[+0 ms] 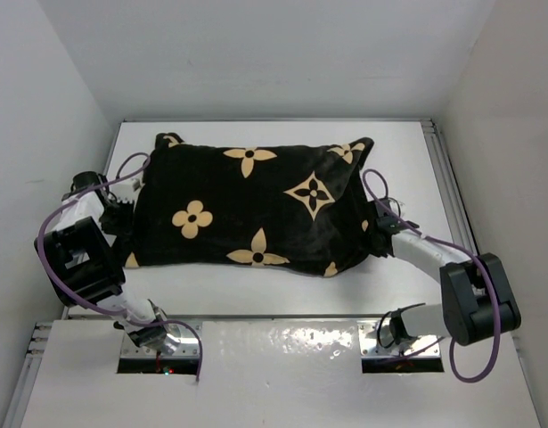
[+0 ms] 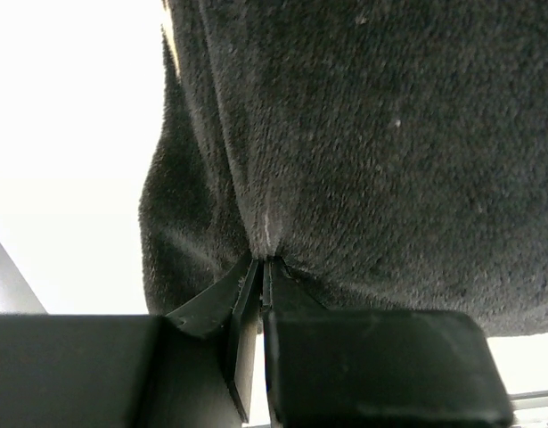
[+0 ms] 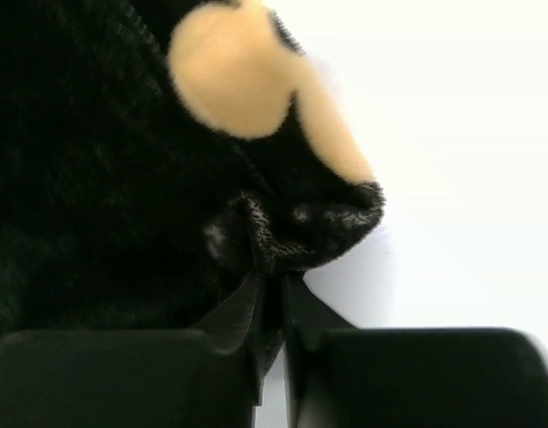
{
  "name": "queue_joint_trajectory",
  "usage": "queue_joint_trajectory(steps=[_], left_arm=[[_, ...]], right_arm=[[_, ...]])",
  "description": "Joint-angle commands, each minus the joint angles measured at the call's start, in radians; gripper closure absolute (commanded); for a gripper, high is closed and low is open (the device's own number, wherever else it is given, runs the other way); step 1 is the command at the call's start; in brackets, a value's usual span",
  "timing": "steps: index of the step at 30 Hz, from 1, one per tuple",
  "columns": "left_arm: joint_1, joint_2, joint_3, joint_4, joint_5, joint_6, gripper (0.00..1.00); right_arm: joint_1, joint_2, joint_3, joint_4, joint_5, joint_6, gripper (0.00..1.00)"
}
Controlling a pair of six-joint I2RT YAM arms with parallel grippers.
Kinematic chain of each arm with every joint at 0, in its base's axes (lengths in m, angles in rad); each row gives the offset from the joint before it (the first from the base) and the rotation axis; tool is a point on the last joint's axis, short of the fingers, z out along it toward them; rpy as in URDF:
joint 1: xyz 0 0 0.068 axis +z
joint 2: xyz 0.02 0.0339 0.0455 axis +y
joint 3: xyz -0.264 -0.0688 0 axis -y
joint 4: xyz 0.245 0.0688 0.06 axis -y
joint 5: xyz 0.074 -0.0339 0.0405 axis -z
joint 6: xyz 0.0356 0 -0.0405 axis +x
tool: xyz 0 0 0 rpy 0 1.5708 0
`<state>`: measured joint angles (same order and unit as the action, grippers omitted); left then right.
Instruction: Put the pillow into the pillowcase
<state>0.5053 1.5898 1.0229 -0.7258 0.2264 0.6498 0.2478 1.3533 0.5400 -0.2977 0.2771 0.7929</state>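
Observation:
The black pillowcase (image 1: 247, 207) with tan flowers lies bulging across the middle of the white table. The pillow is hidden; no cream surface shows. My left gripper (image 1: 124, 217) is at the case's left end, shut on a pinch of its black fabric (image 2: 345, 134), jaws closed together on the fold (image 2: 265, 260). My right gripper (image 1: 377, 228) is at the case's right end, shut on a bunched fold of the case (image 3: 291, 227) beside a tan petal (image 3: 233, 76).
The white table (image 1: 282, 285) is walled by white panels at the back and both sides. A metal rail (image 1: 452, 192) runs along the table's right edge. Purple cables loop off both arms. The arm bases sit on the near shelf (image 1: 282, 357).

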Motion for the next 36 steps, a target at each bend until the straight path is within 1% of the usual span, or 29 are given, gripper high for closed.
queue_joint_trajectory(steps=[1,2,4,5,6,8,9,10,11,12,14,15,16,18,19,20,22,23,24,25,26,28,29,31,32,33,34,35,36], left_arm=[[0.027,-0.050,-0.018,0.002,0.002,0.025,0.96],[0.033,-0.051,-0.020,0.003,0.004,0.027,0.96],[0.044,-0.053,-0.027,0.006,0.011,0.031,0.96],[0.047,-0.051,-0.030,0.009,0.014,0.031,0.96],[0.047,-0.050,-0.035,0.009,0.016,0.033,0.97],[0.049,-0.047,-0.040,0.014,0.019,0.034,0.97],[0.052,-0.045,-0.040,0.014,0.024,0.033,0.97],[0.052,-0.041,-0.038,0.016,0.028,0.033,0.97],[0.053,-0.037,-0.035,0.014,0.028,0.034,0.97],[0.053,-0.037,-0.032,0.011,0.031,0.036,0.98],[0.055,-0.034,-0.029,0.006,0.034,0.039,0.98],[0.055,-0.036,-0.026,0.002,0.036,0.047,0.97],[0.055,-0.039,-0.024,0.000,0.033,0.050,0.98],[0.055,-0.044,-0.020,-0.009,0.027,0.056,0.98],[0.058,-0.047,-0.018,-0.011,0.025,0.057,0.98],[0.056,-0.050,-0.020,-0.017,0.024,0.062,0.98],[0.058,-0.063,-0.024,-0.021,0.025,0.068,0.98],[0.059,-0.071,-0.030,-0.023,0.024,0.074,0.98],[0.059,-0.082,-0.035,-0.027,0.016,0.080,0.98],[0.059,-0.088,-0.038,-0.030,0.011,0.083,0.98],[0.065,-0.097,-0.040,-0.034,0.007,0.091,0.98],[0.071,-0.105,-0.024,-0.052,-0.005,0.097,0.98],[0.082,-0.111,0.015,-0.063,-0.002,0.100,0.97],[0.088,-0.111,0.086,-0.104,0.024,0.091,0.93],[0.094,-0.108,0.180,-0.121,0.043,0.077,0.91],[0.095,-0.102,0.227,-0.151,0.101,0.071,0.85],[0.090,-0.097,0.314,-0.159,0.137,0.062,0.82],[0.082,-0.094,0.351,-0.155,0.201,0.024,0.76],[0.066,-0.091,0.371,-0.140,0.223,-0.001,0.74]], right_arm=[[-0.034,-0.054,-0.018,-0.007,0.065,0.048,0.94],[-0.044,-0.121,-0.043,-0.024,0.066,0.078,1.00],[-0.088,-0.212,-0.132,-0.052,0.079,0.121,1.00],[-0.105,-0.333,-0.164,-0.093,0.077,0.173,1.00],[-0.143,-0.400,-0.228,-0.115,0.077,0.201,1.00],[-0.176,-0.535,-0.282,-0.171,0.070,0.258,1.00],[-0.197,-0.669,-0.326,-0.238,0.071,0.326,1.00],[-0.206,-0.734,-0.345,-0.279,0.082,0.360,1.00],[-0.211,-0.793,-0.357,-0.355,0.094,0.432,1.00],[-0.216,-0.898,-0.376,-0.389,0.102,0.463,1.00],[-0.219,-0.979,-0.391,-0.432,0.111,0.515,1.00],[-0.217,-1.026,-0.399,-0.448,0.109,0.520,0.90],[-0.219,-1.039,-0.399,-0.457,0.111,0.523,0.84],[-0.220,-1.040,-0.373,-0.520,0.131,0.546,0.87],[-0.219,-1.034,-0.358,-0.550,0.143,0.560,0.86],[-0.219,-1.034,-0.344,-0.616,0.178,0.586,0.86],[-0.219,-1.045,-0.295,-0.664,0.214,0.594,0.86],[-0.219,-1.077,-0.284,-0.691,0.229,0.621,0.85],[-0.217,-1.098,-0.288,-0.680,0.229,0.626,0.84],[-0.219,-1.140,-0.290,-0.655,0.226,0.609,0.74],[-0.219,-1.155,-0.293,-0.579,0.224,0.554,0.69],[-0.219,-1.152,-0.295,-0.439,0.179,0.443,0.66],[-0.219,-1.093,-0.276,-0.297,0.153,0.324,0.62],[-0.213,-0.969,-0.226,-0.210,0.094,0.235,0.59],[-0.209,-0.812,-0.154,-0.157,0.076,0.156,0.57],[-0.203,-0.731,-0.117,-0.135,0.033,0.120,0.58],[-0.196,-0.655,-0.077,-0.074,0.002,0.051,0.62],[-0.173,-0.506,-0.008,-0.037,-0.027,0.022,0.71],[-0.159,-0.443,0.023,0.000,-0.077,0.003,0.76]])
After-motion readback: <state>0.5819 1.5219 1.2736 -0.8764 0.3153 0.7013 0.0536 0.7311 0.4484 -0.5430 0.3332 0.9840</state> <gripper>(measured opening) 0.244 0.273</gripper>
